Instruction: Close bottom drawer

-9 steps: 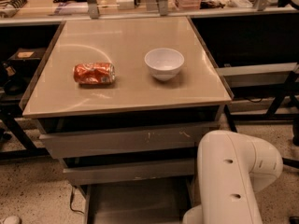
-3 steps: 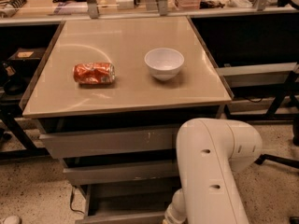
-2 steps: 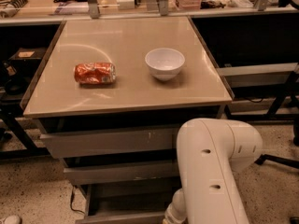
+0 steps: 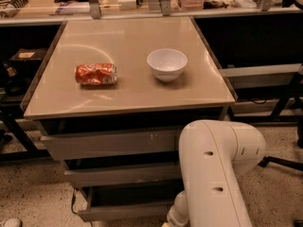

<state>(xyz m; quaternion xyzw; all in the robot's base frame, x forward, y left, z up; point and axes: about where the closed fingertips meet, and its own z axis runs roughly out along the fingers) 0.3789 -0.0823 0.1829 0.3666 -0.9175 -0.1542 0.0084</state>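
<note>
The bottom drawer (image 4: 124,211) is the lowest of three grey drawers under the tan table. It stands a little way out, and its plain flat front shows near the lower edge of the view, with a dark gap above it. My white arm (image 4: 215,174) reaches down in front of the drawers' right side. My gripper is out of view, below the frame at the arm's lower end, near the drawer's right front.
A crushed red can (image 4: 95,74) and a white bowl (image 4: 166,64) sit on the tan tabletop (image 4: 128,98). The top drawer front (image 4: 109,144) and the middle front (image 4: 123,174) are above the bottom one. Benches with clutter stand behind. A chair base (image 4: 281,161) is at the right.
The bottom drawer has slid inward: earlier its tray stuck far out, now only a short stretch shows. My arm has moved left and toward the drawers.
</note>
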